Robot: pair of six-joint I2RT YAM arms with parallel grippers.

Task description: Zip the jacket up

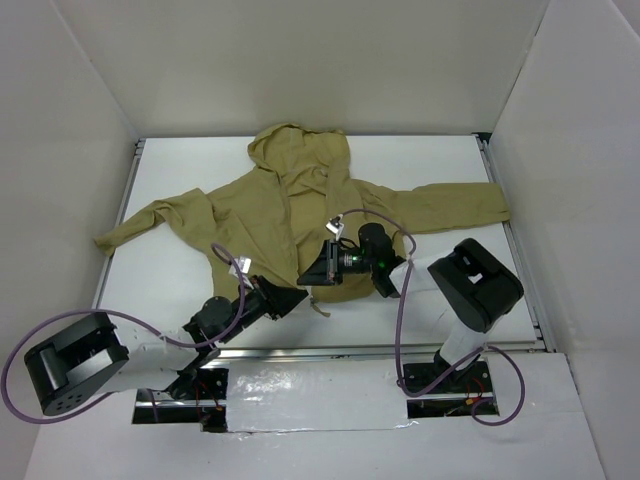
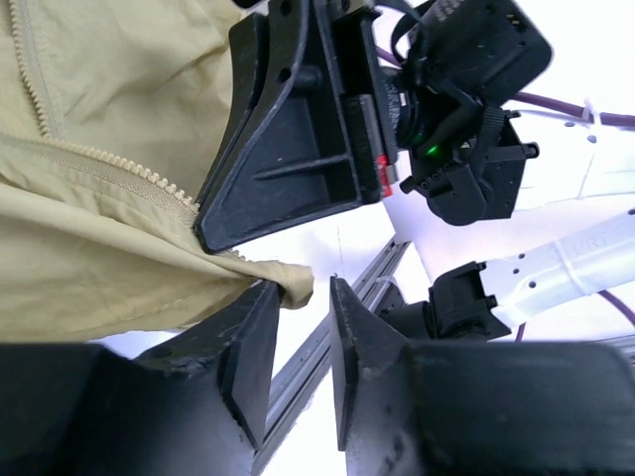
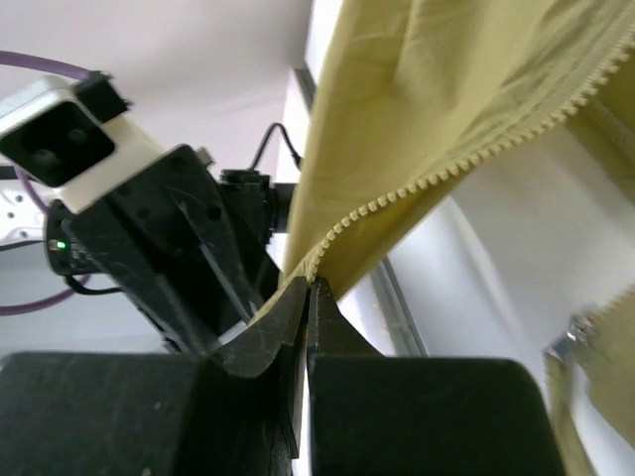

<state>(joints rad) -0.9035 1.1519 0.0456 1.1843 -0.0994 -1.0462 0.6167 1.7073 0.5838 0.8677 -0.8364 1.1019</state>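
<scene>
White table [image 1: 150, 285] bears the wrinkled khaki jacket [image 1: 290, 210] (unzipped); right claw [image 3: 310, 288] pinches its zipper edge, left claw [image 2: 306, 293] gapes.

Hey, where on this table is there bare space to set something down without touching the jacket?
Bare table shows at the back on both sides of the hood, and at the front left, below the sleeve on that side. The jacket hem is crowded: the left gripper and right gripper meet there, the right one shut on the cloth.
</scene>
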